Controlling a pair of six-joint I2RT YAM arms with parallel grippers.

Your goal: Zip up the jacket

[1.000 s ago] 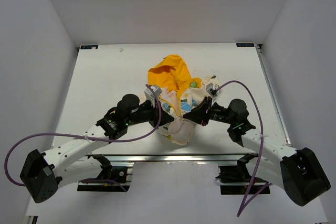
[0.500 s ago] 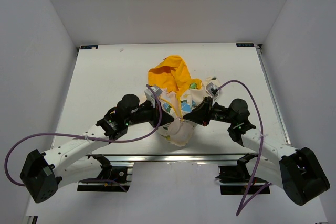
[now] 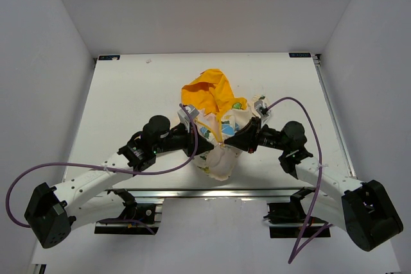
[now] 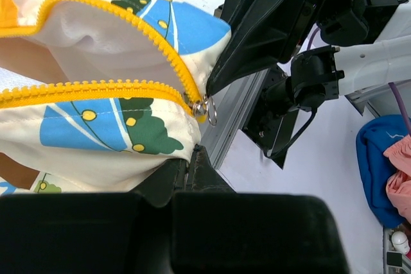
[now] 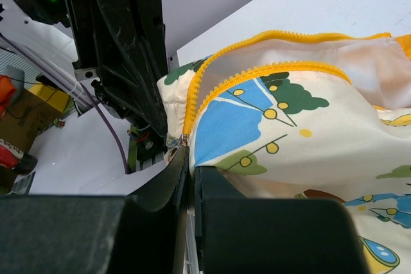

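Observation:
The jacket (image 3: 221, 110) lies bunched at the table's middle, cream with cartoon prints, its yellow hood (image 3: 205, 91) at the far side. Its yellow zipper (image 4: 96, 88) gapes open in a V that meets at the metal slider (image 4: 200, 107), near the bottom hem. My left gripper (image 4: 188, 160) is shut on the hem fabric just below the slider. My right gripper (image 5: 190, 157) is shut on the jacket's edge right at the slider (image 5: 183, 139). In the left wrist view the right gripper's tip (image 4: 212, 86) touches the slider. From above, the two grippers (image 3: 207, 147) (image 3: 235, 145) face each other.
A metal rail (image 3: 212, 190) runs along the near table edge. Purple cables (image 3: 302, 113) loop from both wrists. Off the table lie a blue and pink cloth (image 4: 385, 158) and a cardboard box (image 5: 26, 120).
Both grippers keep their hold. The bunched bottom of the jacket has shifted only slightly between the arms.

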